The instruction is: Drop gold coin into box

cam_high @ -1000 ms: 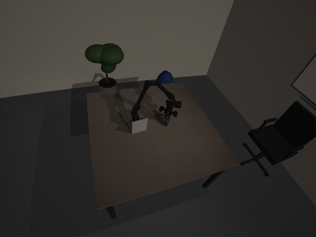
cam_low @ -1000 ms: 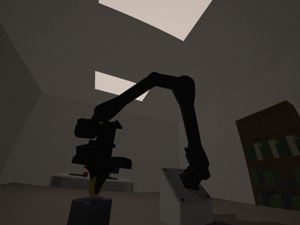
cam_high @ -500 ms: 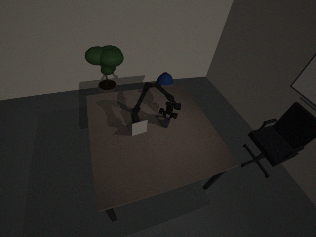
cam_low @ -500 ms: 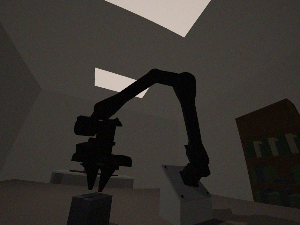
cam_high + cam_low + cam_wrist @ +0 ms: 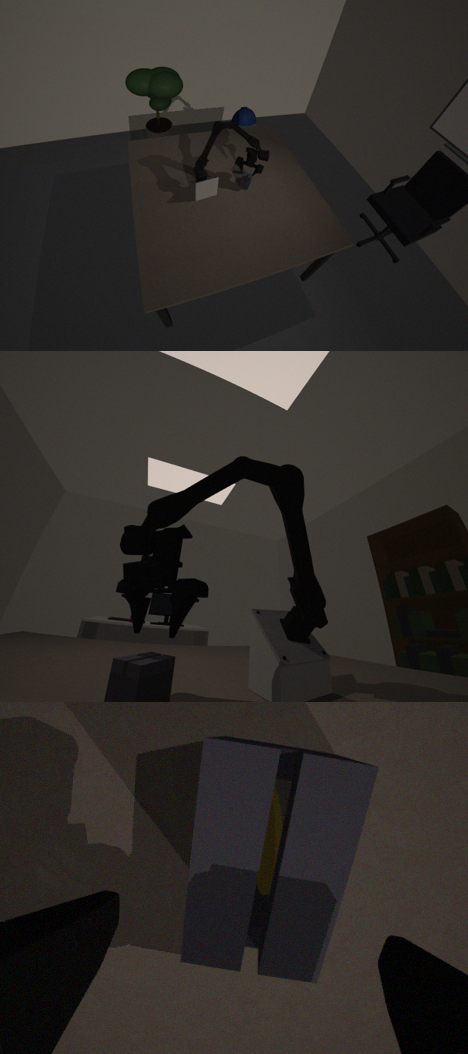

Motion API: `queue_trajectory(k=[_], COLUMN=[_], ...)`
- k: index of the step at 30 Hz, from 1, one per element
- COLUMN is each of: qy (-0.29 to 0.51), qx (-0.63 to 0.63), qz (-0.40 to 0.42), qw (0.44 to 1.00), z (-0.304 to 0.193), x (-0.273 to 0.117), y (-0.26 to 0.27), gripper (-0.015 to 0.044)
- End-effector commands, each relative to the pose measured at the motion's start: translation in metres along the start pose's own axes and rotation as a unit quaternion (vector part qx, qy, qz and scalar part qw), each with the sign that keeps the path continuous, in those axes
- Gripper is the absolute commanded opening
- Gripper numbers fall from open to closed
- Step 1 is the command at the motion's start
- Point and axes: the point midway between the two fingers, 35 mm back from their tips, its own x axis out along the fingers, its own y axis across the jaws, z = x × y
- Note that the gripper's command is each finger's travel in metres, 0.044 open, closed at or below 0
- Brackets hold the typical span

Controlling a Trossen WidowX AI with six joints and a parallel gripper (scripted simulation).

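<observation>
The grey box (image 5: 245,184) (image 5: 155,679) (image 5: 235,812) stands upright on the table, its slot running lengthwise across the lid. The gold coin (image 5: 270,847) shows on edge through the slot, below the lid's top surface. No part of it stands above the lid in the exterior view. My gripper (image 5: 248,173) (image 5: 154,634) (image 5: 253,929) is open and empty, pointing down a little above the box, its fingers wide apart on either side. The dark-green holder (image 5: 237,172) lies beside the box, small and dark in the top view; no coin is seen in it.
The white wedge-shaped arm base (image 5: 206,188) (image 5: 302,675) stands on the table (image 5: 242,245) near the box. The arm's shadow falls across the table and part of the lid. A plant (image 5: 165,84), a blue dome (image 5: 245,116) and an office chair (image 5: 397,211) are beyond the table.
</observation>
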Motion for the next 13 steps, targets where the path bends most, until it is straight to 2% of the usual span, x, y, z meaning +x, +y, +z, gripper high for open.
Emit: queue_trajectory(k=[1, 13], qy=[-0.003, -0.003], qx=[-0.002, -0.002], qz=[-0.007, -0.006], qw=[1.0, 1.0], z=[-0.0006, -0.0008], x=[-0.0334, -0.0358], y=[0.0006, 0.0011], gripper=[0.044, 0.044])
